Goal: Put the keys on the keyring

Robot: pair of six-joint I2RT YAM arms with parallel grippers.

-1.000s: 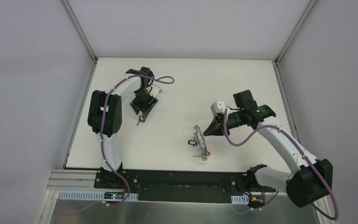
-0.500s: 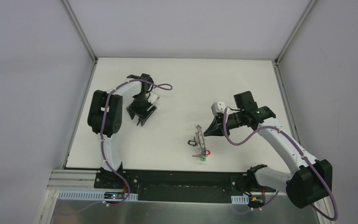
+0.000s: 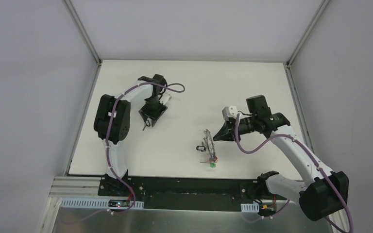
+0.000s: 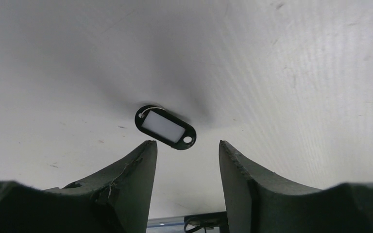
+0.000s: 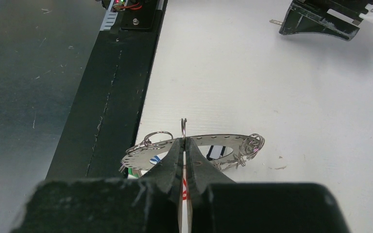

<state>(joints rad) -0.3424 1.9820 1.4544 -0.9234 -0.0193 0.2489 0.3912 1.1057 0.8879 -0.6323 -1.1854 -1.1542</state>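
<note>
A black key tag with a white label (image 4: 165, 127) lies flat on the white table just beyond my left gripper (image 4: 187, 145), which is open and empty. In the top view the tag (image 3: 146, 125) sits at the left gripper's (image 3: 149, 118) tips. My right gripper (image 5: 184, 141) is shut on the keyring (image 5: 223, 140), a flat perforated metal hoop held tilted over the table, strung with small split rings, silver keys (image 5: 233, 162) and coloured tags. In the top view the keyring (image 3: 207, 143) hangs from the right gripper (image 3: 215, 139), with a green tag (image 3: 212, 165) at its near end.
A black strip (image 5: 116, 73) and a grey metal surface run along the table's near edge (image 3: 189, 187). Aluminium frame posts (image 3: 82, 29) stand at the table's back corners. The left gripper shows far off in the right wrist view (image 5: 320, 22).
My left gripper came down over the black tag, hiding it, then drew back up and right; the tag still lies on the table. The right gripper and keyring have barely moved.
</note>
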